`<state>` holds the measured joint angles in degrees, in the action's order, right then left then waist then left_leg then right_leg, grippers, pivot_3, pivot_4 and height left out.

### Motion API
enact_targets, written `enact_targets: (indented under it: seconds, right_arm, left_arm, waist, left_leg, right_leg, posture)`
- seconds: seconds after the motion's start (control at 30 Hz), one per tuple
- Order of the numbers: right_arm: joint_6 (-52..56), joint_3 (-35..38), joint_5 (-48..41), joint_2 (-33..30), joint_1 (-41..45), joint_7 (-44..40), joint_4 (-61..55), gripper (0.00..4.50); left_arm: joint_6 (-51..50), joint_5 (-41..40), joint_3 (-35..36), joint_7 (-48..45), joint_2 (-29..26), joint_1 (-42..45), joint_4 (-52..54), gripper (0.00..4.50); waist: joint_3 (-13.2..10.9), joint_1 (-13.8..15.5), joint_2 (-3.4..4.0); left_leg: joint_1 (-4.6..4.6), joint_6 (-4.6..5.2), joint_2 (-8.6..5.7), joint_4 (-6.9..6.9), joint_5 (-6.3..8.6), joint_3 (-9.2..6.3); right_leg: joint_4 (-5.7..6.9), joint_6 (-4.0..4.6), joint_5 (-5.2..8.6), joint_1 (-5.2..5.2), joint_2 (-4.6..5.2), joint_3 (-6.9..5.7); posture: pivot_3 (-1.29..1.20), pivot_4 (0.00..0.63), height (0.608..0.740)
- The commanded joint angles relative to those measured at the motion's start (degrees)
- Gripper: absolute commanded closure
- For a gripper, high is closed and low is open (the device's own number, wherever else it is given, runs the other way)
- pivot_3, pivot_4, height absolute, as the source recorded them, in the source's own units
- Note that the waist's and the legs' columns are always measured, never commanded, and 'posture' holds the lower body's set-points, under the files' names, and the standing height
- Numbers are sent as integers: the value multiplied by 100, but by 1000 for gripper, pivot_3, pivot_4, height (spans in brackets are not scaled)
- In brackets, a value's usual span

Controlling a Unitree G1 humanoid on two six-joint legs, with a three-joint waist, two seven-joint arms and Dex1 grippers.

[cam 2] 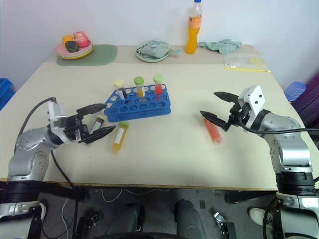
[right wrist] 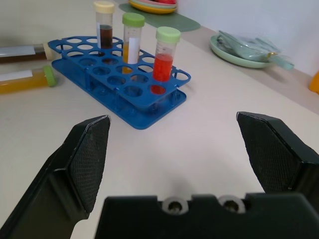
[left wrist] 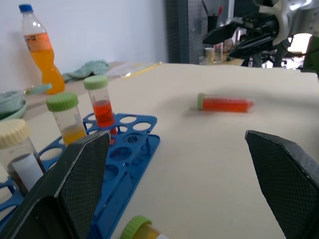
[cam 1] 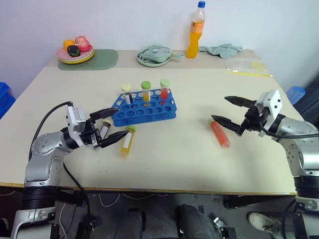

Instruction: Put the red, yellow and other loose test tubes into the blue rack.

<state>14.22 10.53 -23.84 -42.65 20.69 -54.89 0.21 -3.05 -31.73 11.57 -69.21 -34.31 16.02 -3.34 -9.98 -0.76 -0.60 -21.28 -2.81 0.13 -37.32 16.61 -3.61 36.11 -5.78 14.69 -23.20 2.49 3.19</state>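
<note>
The blue rack (cam 1: 144,110) stands left of the table's middle. Three capped test tubes stand in its back row: a dark one (cam 1: 126,93), a yellow one (cam 1: 146,91) and a red one (cam 1: 164,89). A loose yellow tube (cam 1: 126,142) lies just in front of the rack. A loose dark tube (cam 1: 104,127) lies to its left. My left gripper (cam 1: 112,124) hangs open over that dark tube, holding nothing. A loose red tube (cam 1: 220,133) lies flat on the right. My right gripper (cam 1: 220,108) is open just behind and above it, empty.
At the back stand an orange drink bottle (cam 1: 195,31), a green plate with a cloth (cam 1: 153,56), a plate of toy food (cam 1: 76,51) on a green mat, another cloth (cam 1: 222,49) and a plastic bag (cam 1: 245,66). The table's front edge (cam 1: 159,190) is near.
</note>
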Motion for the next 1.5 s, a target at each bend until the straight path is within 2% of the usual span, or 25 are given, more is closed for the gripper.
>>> enact_targets:
  seconds: [0.03,0.33,0.53,0.7,0.87,1.0,1.1,1.23,1.33,1.5]
  right_arm:
    - [-9,170,-102,29,-47,102,-269,0]
    - [-78,168,-83,71,-277,168,-333,0]
    - [-201,47,-5,208,23,241,-26,0]
    - [98,107,107,199,181,667,-226,0]
    - [1177,-78,212,-52,468,1095,-468,0]
    - [2387,-561,441,-445,789,1192,-571,0]
    - [3498,-850,422,-494,1406,1366,-472,0]
    - [5819,-1426,102,-478,2307,1352,-345,0]
    - [6771,-1933,107,-509,2808,1329,-38,0]
    - [6937,-2244,460,-333,3318,1658,969,0]
  left_arm:
    - [14,-75,91,-82,-119,67,50,37]
    - [67,-20,59,-268,-233,321,-230,37]
    - [141,45,9,-338,-205,661,-568,37]
    - [337,137,-122,-401,9,1021,-948,37]
    - [525,276,-299,-526,255,1441,-1410,37]
    - [574,320,-393,-556,398,1580,-1482,37]
    - [573,374,-472,-485,502,1541,-1371,37]
    - [460,350,-482,-401,515,1386,-1123,37]
    - [397,318,-508,-293,541,1203,-880,37]
    - [360,292,-502,-90,591,940,-536,37]
  waist:
    - [0,-20,0]
    - [0,-21,0]
    - [0,-22,-1]
    - [0,-23,-2]
    - [0,-6,-2]
    - [1,-29,-3]
    - [0,-55,-2]
    - [1,-47,-3]
    - [1,-31,-2]
    - [1,4,-3]
  left_leg:
    - [0,0,-4,0,0,0]
    - [0,0,-7,0,0,-3]
    - [0,0,-10,-1,0,-3]
    - [0,1,-10,-1,0,-5]
    - [-4,1,-17,-3,0,-6]
    - [-4,1,-17,0,0,-10]
    - [-3,1,-17,-1,0,-9]
    - [-6,1,-15,2,0,-15]
    - [-10,1,-15,6,0,-20]
    - [-17,1,-26,6,-1,-21]
  right_leg:
    - [0,-2,-1,0,3,0]
    - [1,-4,-2,0,4,-2]
    - [1,-6,-2,1,6,-3]
    - [3,-6,-3,0,4,-4]
    - [1,-11,-5,0,11,-4]
    - [1,-11,-6,0,10,-5]
    - [4,-11,-6,-3,9,-5]
    - [4,-11,-6,-9,8,-5]
    - [2,-11,-6,-12,10,-9]
    - [-2,-10,-6,-13,22,-12]
  posture:
    - [0,150,740]
    - [0,150,740]
    - [0,150,740]
    - [0,150,740]
    - [0,150,740]
    - [0,150,740]
    - [0,150,740]
    - [0,150,740]
    - [0,150,740]
    - [0,150,740]
